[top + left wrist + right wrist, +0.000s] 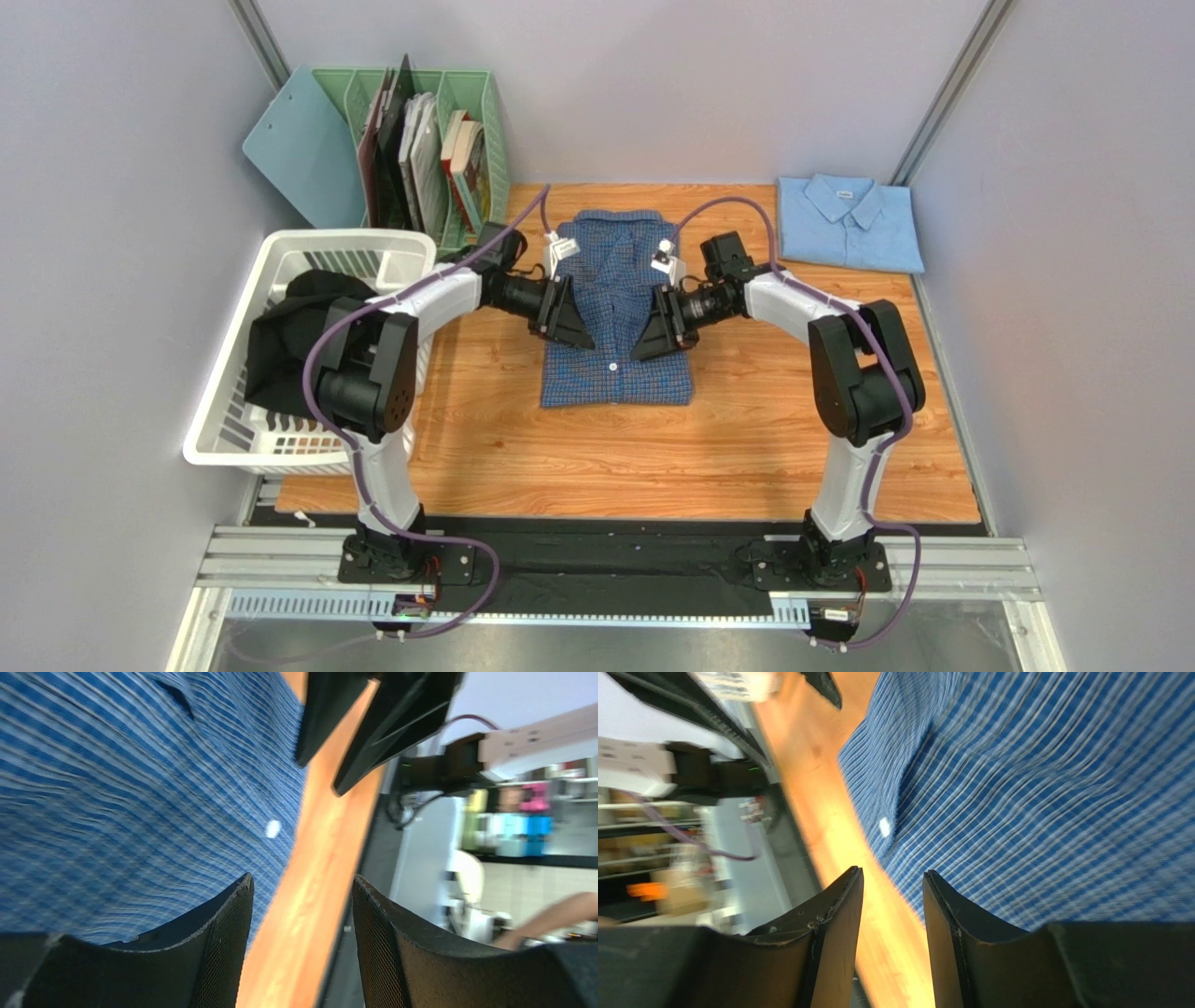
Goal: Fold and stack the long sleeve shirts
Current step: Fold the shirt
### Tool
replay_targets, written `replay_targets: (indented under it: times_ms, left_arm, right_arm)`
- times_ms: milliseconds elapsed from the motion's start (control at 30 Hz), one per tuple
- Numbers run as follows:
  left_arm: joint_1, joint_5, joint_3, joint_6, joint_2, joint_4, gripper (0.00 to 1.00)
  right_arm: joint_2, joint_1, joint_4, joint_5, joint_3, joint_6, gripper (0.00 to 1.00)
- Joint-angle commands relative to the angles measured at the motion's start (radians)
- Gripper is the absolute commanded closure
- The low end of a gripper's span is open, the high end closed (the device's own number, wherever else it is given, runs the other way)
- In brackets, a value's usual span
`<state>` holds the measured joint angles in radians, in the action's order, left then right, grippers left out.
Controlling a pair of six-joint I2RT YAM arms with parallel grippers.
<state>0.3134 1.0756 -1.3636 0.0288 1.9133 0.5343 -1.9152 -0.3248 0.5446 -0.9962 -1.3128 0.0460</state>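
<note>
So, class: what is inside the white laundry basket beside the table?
A crumpled black garment lies in the white laundry basket. Whatever is beneath it is hidden, and the left arm covers part of the basket.

Shirts, two: one checked shirt (617, 315) and one pale shirt (849, 221), both on the single worktop (758, 434). Arms, two: one left arm (365, 371) and one right arm (856, 371), each carrying one tool, the left tool (302, 882) and the right tool (892, 871), with two fingers apiece, four fingers in all. Other items, one of each: a white basket (344, 245) holding one dark garment (302, 336), a green rack (494, 140) whose books (463, 154) stand too crowded to count, and a teal clipboard (302, 147) beside it.
</note>
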Motion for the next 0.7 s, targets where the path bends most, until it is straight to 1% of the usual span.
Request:
replay_targets:
  times_ms: [0,67,133,167,233,267,333,400,467,533,567,633,667]
  left_arm:
    - [0.042,0.178,0.135,0.268,-0.053,-0.223,0.4]
    - [0.049,0.15,0.179,0.293,-0.024,-0.235,0.4]
    - [0.041,0.12,0.224,0.307,0.016,-0.253,0.4]
    - [0.03,0.054,0.231,0.297,0.033,-0.243,0.4]
    - [0.012,0.012,0.241,0.278,0.091,-0.208,0.4]
    - [0.007,-0.041,0.236,0.267,0.111,-0.185,0.4]
    - [-0.002,-0.069,0.241,0.266,0.142,-0.149,0.41]
    - [0.003,-0.103,0.241,0.244,0.135,-0.122,0.4]
    - [0.015,-0.114,0.239,0.217,0.116,-0.103,0.4]
    - [0.036,-0.126,0.244,0.195,0.106,-0.062,0.4]
    - [0.041,-0.117,0.254,0.185,0.098,-0.059,0.4]
    - [0.049,-0.1,0.291,0.159,0.048,-0.057,0.4]
    - [0.049,-0.067,0.302,0.143,0.018,-0.057,0.4]
  right_arm:
    - [0.042,-0.028,-0.189,-0.145,0.081,0.179,0.57]
    - [0.021,-0.028,-0.202,-0.141,0.128,0.189,0.58]
    - [-0.016,-0.019,-0.207,-0.11,0.162,0.163,0.58]
    - [-0.036,-0.014,-0.207,-0.096,0.187,0.155,0.58]
    - [-0.1,0.001,-0.19,-0.081,0.195,0.144,0.58]
    - [-0.117,0.006,-0.19,-0.072,0.205,0.146,0.58]
    - [-0.157,0.023,-0.187,-0.042,0.219,0.144,0.58]
    - [-0.169,0.035,-0.178,-0.027,0.233,0.144,0.58]
    - [-0.165,0.036,-0.167,-0.013,0.25,0.153,0.58]
    - [-0.145,0.036,-0.175,-0.005,0.302,0.167,0.58]
    - [-0.113,0.035,-0.17,-0.001,0.317,0.163,0.58]
    - [-0.065,0.035,-0.106,-0.002,0.352,0.114,0.59]
    - [-0.004,0.035,-0.08,-0.002,0.356,0.059,0.58]
